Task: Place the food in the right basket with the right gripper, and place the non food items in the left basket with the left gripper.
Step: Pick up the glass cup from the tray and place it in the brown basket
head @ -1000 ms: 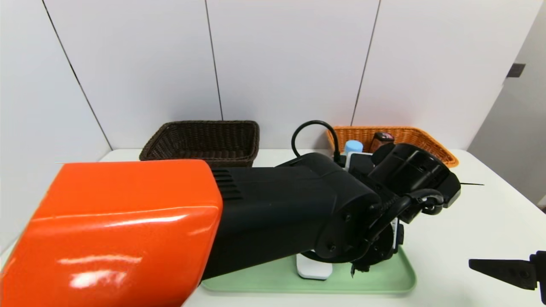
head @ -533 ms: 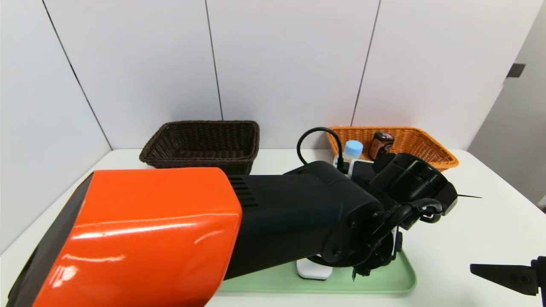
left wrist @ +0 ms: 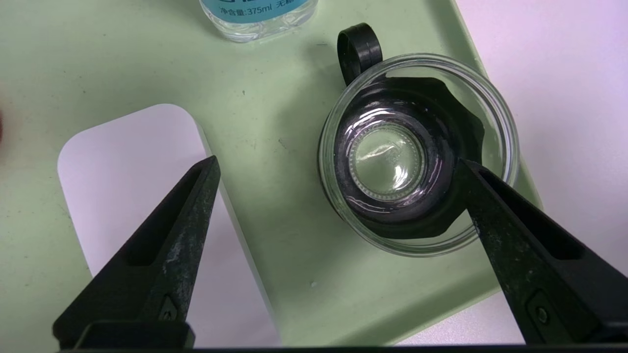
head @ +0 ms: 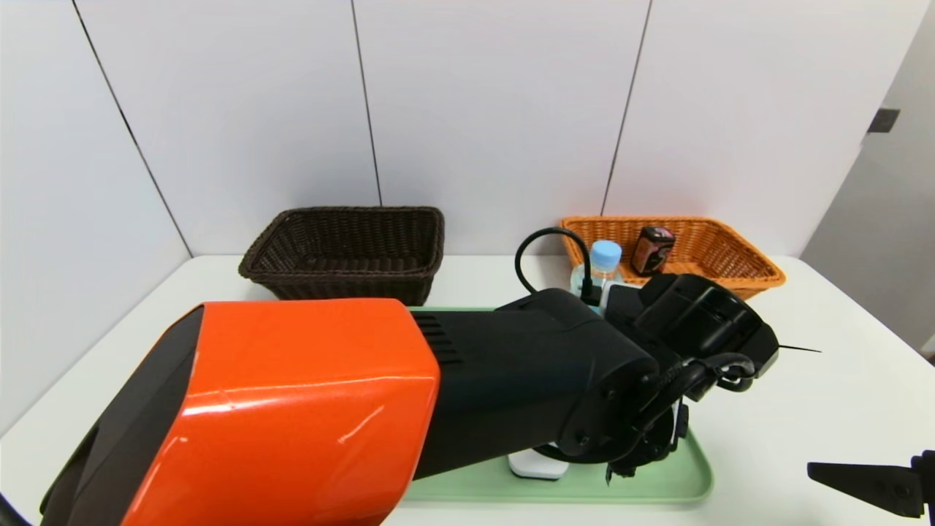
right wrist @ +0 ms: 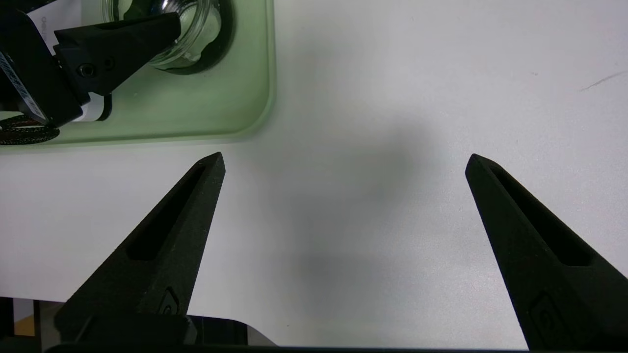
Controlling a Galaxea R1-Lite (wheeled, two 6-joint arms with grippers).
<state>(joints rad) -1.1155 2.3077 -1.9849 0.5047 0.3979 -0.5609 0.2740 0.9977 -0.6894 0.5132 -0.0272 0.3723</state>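
The black box (head: 652, 249) already sits in the orange basket (head: 730, 256) at upper right; the bottle (head: 603, 264), white case (left wrist: 132, 196) and glass bowl (left wrist: 418, 154) remain on the tray (left wrist: 274, 122). The dark basket (head: 347, 252) looks empty. The left claw (left wrist: 338, 166) hangs released over the bowl; the right claw (right wrist: 343, 162) waits released over bare surface (right wrist: 392, 147).

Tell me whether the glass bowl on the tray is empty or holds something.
Empty. In the left wrist view the bowl sits upright on the green tray, and its clear base shows through with nothing inside.

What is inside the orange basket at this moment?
Inside the orange basket a small black box leans against the back wall. The left arm covers the near left corner.
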